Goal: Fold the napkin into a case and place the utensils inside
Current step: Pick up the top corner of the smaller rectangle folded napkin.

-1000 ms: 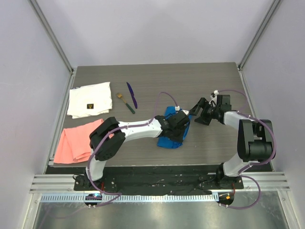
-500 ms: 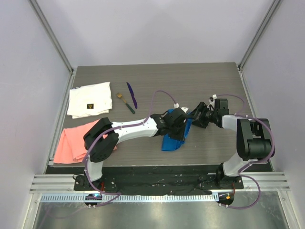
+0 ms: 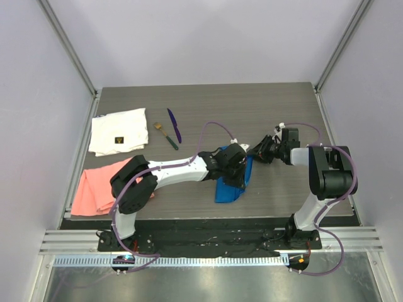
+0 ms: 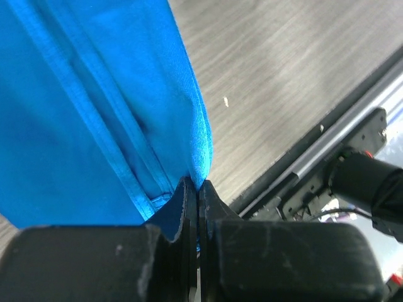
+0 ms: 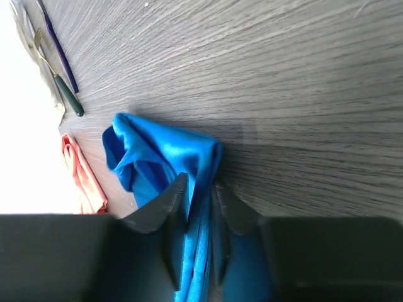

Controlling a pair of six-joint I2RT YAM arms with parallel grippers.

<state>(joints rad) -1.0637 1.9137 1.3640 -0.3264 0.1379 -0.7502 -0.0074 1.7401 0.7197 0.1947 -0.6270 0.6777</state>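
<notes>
A dark wood-grain desk (image 3: 283, 113) is seen from above, with two robot arms reaching in from its near edge. The napkin (image 3: 230, 185), a bright blue cloth, lies bunched and partly folded a little right of the desk's middle, toward the near edge. The left hand (image 3: 235, 166) is pinched fully together on a folded edge of the napkin, which hangs from its tips. The right hand (image 3: 257, 151) comes in from the right edge at the cloth's far end. Its jaws are narrowed around a ridge of blue fabric, though it is not clear whether they grip it firmly.

The utensils, a purple piece (image 3: 174, 125) and a green-handled fork (image 3: 166, 136), lie side by side toward the far left corner. They are just beside a white cloth (image 3: 118, 131), with a salmon-pink cloth (image 3: 97, 185) along the left edge.

The likely risk is that the loosely held ridge slips from the right hand once the arms pull. The fold would then collapse into a crumpled heap, not a neat case.
</notes>
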